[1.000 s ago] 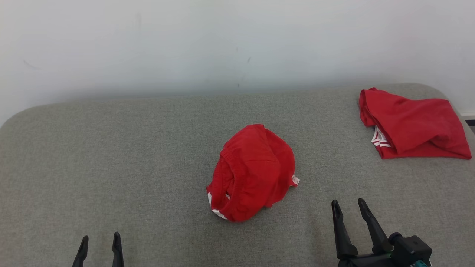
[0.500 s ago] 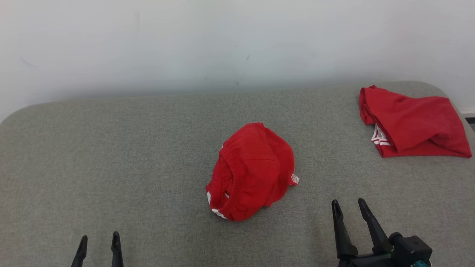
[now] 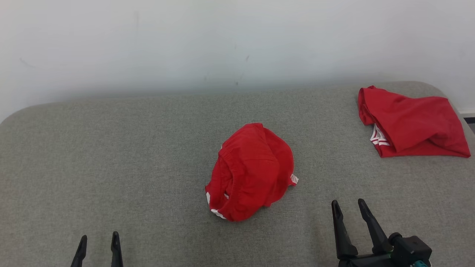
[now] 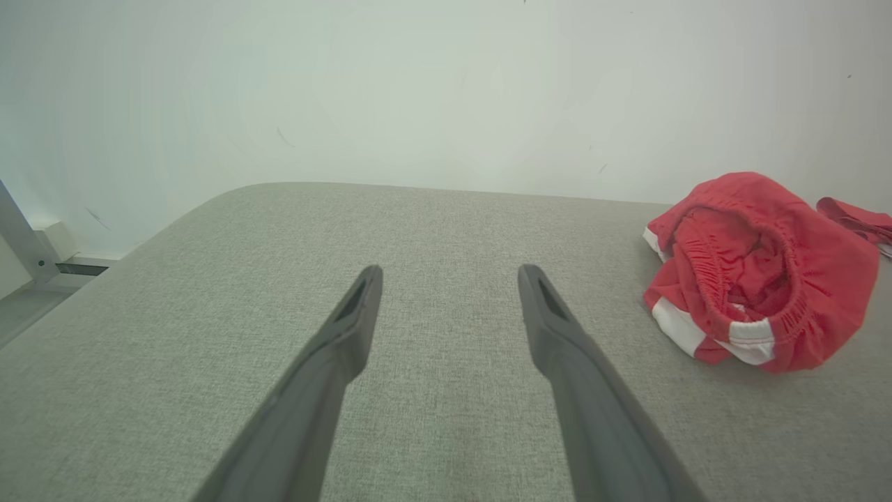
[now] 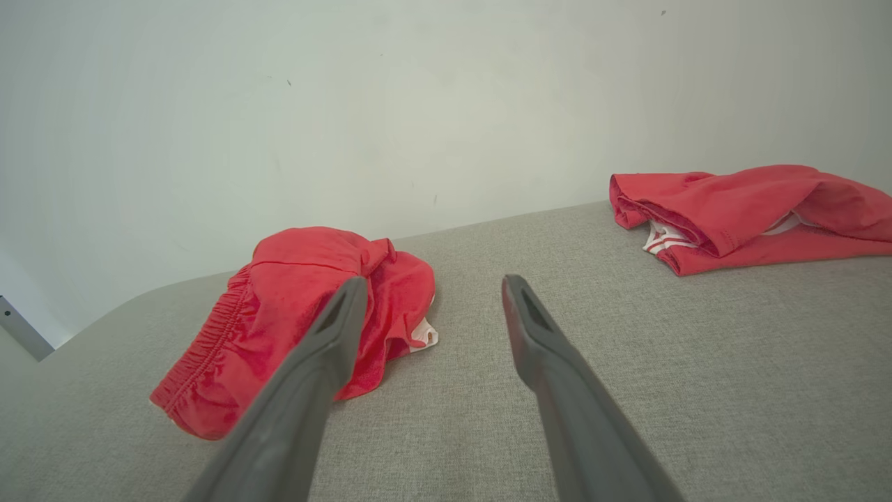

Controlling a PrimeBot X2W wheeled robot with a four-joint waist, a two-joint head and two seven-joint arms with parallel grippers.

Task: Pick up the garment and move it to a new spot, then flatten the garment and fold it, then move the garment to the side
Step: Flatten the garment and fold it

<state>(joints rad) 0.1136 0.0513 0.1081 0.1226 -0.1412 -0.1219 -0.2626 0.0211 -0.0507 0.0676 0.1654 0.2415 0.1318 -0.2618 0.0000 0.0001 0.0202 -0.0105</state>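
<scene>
Space shows within both grippers: the left gripper (image 3: 99, 237), low at the head view's lower left, stands spread with nothing between its jaws, and the right gripper (image 3: 348, 203), at the lower right, is likewise spread and empty. Both hang well above the cushion, clear of any cloth. Against the picture of a second ago neither gripper has shifted to speak of; the whole scene has slid up a trifle, which is the camera's move, and the cloth lies as it did. The garment (image 3: 252, 172), red shorts with white trim and a gathered elastic waistband, sits crumpled in a mound at the middle of the cushion, ahead of the right gripper and to its left, apart from it, and well to the right of the left gripper. In the left wrist view its waistband gapes toward the camera. A second red garment (image 3: 412, 126), roughly folded, with white stripes at its edge, lies at the far right corner, well apart from the first. The grey cushion (image 3: 111, 148) is woven, wide, and rounded at its far corners. Behind it rises a plain white wall (image 3: 222, 40) with a few faint scuffs, and the left wrist view shows a pale metal strut (image 4: 21, 240) leaning beside the cushion's end.
</scene>
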